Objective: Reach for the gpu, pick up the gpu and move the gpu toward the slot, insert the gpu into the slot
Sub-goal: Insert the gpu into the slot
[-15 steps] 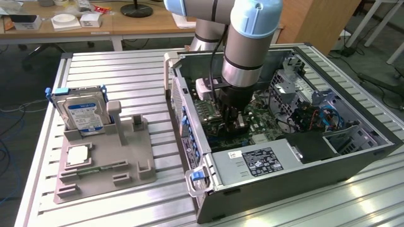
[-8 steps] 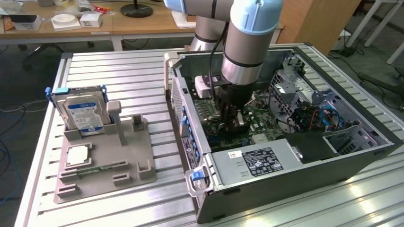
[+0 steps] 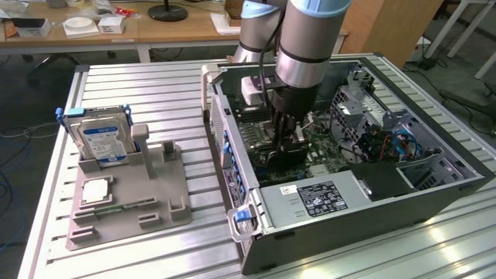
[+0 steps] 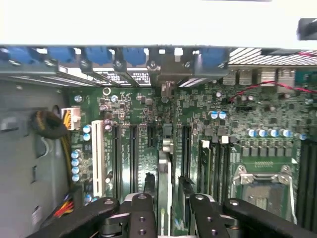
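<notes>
Deep in the computer case [image 3: 434, 174], the jaws stand part open around the graphics card [image 4: 164, 191] upright, edge-on over the green motherboard [image 4: 233, 144] at twelve o'clock.

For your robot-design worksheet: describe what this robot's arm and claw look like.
The arm is a thick silver-grey tube with a pale blue joint cap and a black band. A black cable runs down it. The claw has black metal linkage fingers with round silver pins.
</notes>
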You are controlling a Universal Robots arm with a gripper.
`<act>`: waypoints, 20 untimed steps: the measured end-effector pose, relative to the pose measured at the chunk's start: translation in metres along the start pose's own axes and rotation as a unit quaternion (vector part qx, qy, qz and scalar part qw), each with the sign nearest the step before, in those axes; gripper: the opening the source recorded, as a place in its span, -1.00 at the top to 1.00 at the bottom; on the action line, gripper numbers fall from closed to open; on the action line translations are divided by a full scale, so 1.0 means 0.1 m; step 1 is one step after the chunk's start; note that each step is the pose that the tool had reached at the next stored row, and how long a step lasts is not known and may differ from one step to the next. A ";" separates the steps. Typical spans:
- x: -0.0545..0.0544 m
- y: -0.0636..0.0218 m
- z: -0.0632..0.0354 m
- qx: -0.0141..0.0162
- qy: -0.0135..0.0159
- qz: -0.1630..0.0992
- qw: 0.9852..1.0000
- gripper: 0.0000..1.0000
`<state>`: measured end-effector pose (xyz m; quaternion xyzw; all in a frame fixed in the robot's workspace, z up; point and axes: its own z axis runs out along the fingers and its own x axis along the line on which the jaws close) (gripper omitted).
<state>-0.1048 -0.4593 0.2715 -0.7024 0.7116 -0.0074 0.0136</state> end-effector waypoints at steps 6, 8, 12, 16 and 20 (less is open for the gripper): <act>0.00 -0.001 -0.028 0.000 0.000 0.000 1.000 0.50; 0.00 -0.001 -0.029 0.000 0.000 0.000 1.000 0.73; 0.00 -0.001 -0.029 0.000 0.000 0.000 1.000 0.80; 0.00 -0.001 -0.029 0.000 0.000 0.000 1.000 0.80; 0.00 -0.001 -0.029 0.000 0.000 0.000 1.000 0.80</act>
